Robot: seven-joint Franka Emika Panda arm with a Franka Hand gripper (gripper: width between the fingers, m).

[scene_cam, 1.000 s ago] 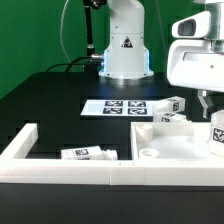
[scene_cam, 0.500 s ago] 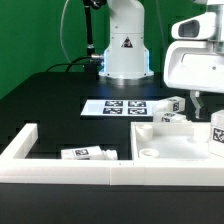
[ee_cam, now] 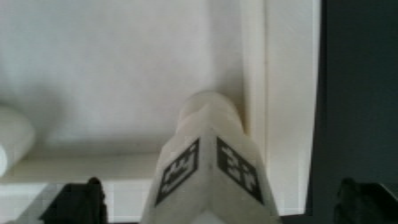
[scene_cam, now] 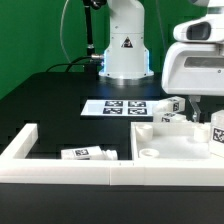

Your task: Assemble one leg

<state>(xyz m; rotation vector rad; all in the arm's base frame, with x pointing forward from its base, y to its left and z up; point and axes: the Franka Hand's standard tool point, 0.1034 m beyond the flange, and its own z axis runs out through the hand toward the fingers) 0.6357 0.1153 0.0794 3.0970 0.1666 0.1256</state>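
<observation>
Here's the gripper (scene_cam: 197, 103) up at the exterior view's right edge, hanging over the far right end of the large flat white panel (scene_cam: 172, 146), and that panel is our landmark. Standing upright on the panel's right end is the leg (scene_cam: 217, 131), a short white post with black-and-white marker tags on its sides, partly cut off by the frame edge. The wrist view looks straight down on it: the leg (ee_cam: 210, 150) rises between the two dark fingertips (ee_cam: 82, 197), which sit one on each side of it, spread wide and well clear of its faces, gripping nothing. A round hole (scene_cam: 147, 154) shows near the panel's front left corner. Two more tagged legs lie just beyond the panel's far edge, one (scene_cam: 174, 103) propped a little higher and another (scene_cam: 167, 117) resting against the panel's rim. In front of the panel runs the long white L-shaped border wall (scene_cam: 60, 165), and inside its corner, to the exterior view's left of the panel, another tagged leg (scene_cam: 87, 153) lies flat on the black table (scene_cam: 50, 100). Behind the panel, the marker board (scene_cam: 118, 107) lies flat in front of the robot's white base (scene_cam: 125, 45).
</observation>
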